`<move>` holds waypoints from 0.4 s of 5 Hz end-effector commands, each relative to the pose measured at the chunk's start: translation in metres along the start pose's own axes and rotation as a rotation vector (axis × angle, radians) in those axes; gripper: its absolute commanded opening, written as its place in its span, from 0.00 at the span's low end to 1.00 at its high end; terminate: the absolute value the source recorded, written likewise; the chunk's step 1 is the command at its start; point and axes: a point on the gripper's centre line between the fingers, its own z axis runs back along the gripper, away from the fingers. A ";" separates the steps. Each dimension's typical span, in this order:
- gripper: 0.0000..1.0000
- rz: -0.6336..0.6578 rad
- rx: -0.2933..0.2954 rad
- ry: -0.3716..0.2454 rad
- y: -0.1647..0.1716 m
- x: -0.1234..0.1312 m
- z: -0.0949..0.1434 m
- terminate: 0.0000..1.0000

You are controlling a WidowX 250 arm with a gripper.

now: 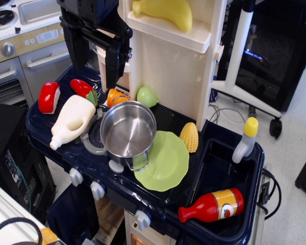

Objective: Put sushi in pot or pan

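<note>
Observation.image has the claw [98, 60] hanging released, jaws spread and holding nothing, above the back of the dark blue toy stove counter [51, 133]. Sushi [49, 97] lies below and to the claw's left near the counter's edge; the steel pot [128, 130] sits below and slightly right on the burner, likely staged as the drop target, with white floor [288, 138] beyond.

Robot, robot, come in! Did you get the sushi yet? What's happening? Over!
Gripper open, empty, up behind the stove. Sushi untouched, far left of counter. Pot empty. White bottle lies between them.
</note>
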 end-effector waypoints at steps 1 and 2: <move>1.00 0.000 0.000 0.000 0.000 0.000 0.000 0.00; 1.00 0.037 0.061 -0.076 0.037 0.002 -0.026 0.00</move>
